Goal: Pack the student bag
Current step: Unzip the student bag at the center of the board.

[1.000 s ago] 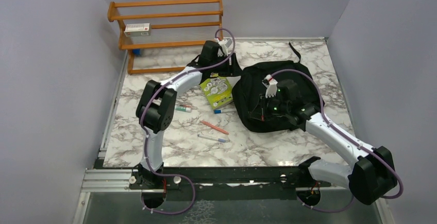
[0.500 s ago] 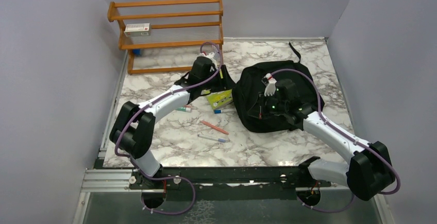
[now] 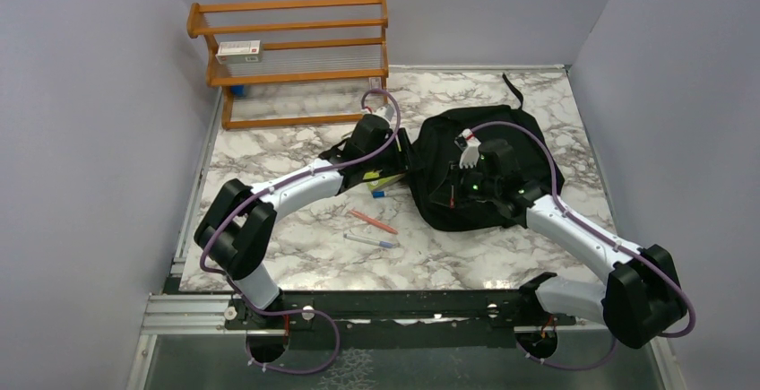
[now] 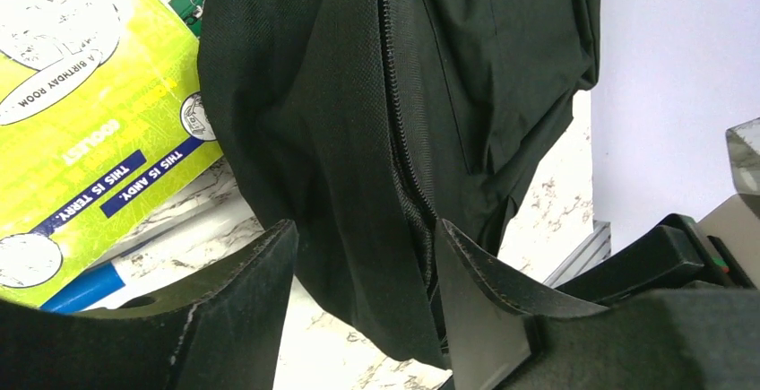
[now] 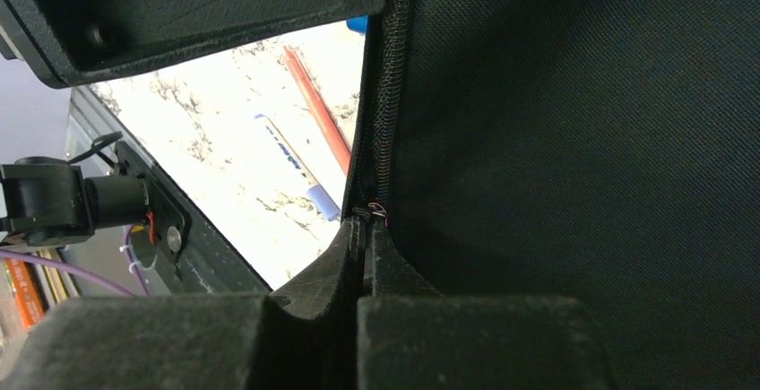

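The student bag (image 3: 520,152) is a large black backpack lying right of the table's middle. In the left wrist view a fold of it with the zipper (image 4: 394,121) hangs between my fingers. My left gripper (image 4: 367,247) is open around that fold, with marble showing between the left finger and the fabric. From above, the left gripper (image 3: 401,159) sits at the bag's left edge. My right gripper (image 5: 367,229) is shut on the bag's zipper edge, and from above the right gripper (image 3: 451,198) lies on the bag's near-left side.
A yellow-green book (image 4: 81,94) lies beside the bag, mostly under my left arm (image 3: 305,175). A red pen (image 3: 372,221), a white pen (image 3: 369,240) and a blue-capped marker (image 3: 378,194) lie on the marble. A wooden rack (image 3: 287,49) holding a small box (image 3: 238,48) stands at the back left.
My left arm swung from behind the book toward the near side to the bag's left edge, now covering most of the book. The right gripper kept its hold on the bag.
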